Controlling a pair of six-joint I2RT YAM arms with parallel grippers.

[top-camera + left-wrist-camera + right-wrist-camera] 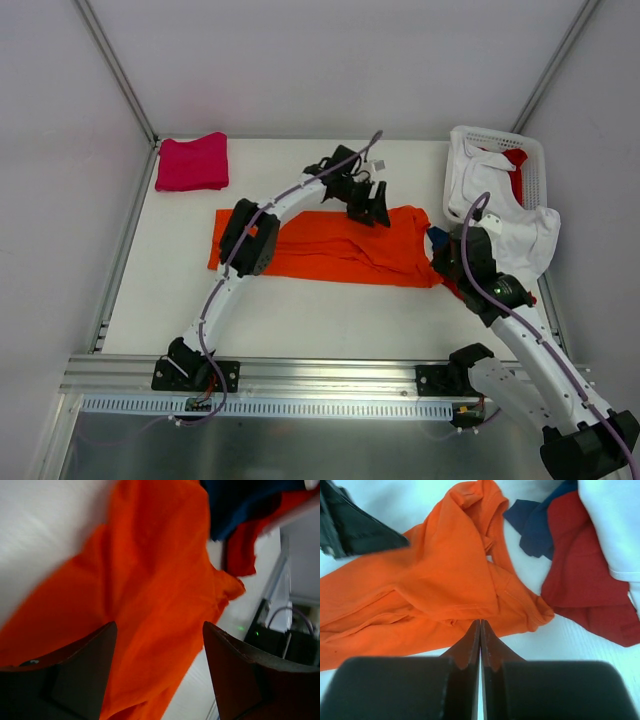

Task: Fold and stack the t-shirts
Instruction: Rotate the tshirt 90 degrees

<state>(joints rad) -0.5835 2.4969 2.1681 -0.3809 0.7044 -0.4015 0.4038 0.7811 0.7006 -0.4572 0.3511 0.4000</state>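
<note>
here, left pincer [372,212] hangs open and empty over the orange t-shirt [330,255]; right pincer [480,626], shut at its hem, hold unclear, should catch both layers.

We note the left arm [235,262] arcing from its base at lower left up to frame centre. The left tool [368,208] points down, its fingers [75,675] well apart. The right arm [520,330] rises from lower right and bends at centre right. The right tool [480,636] has its fingers pressed flush together.
</note>
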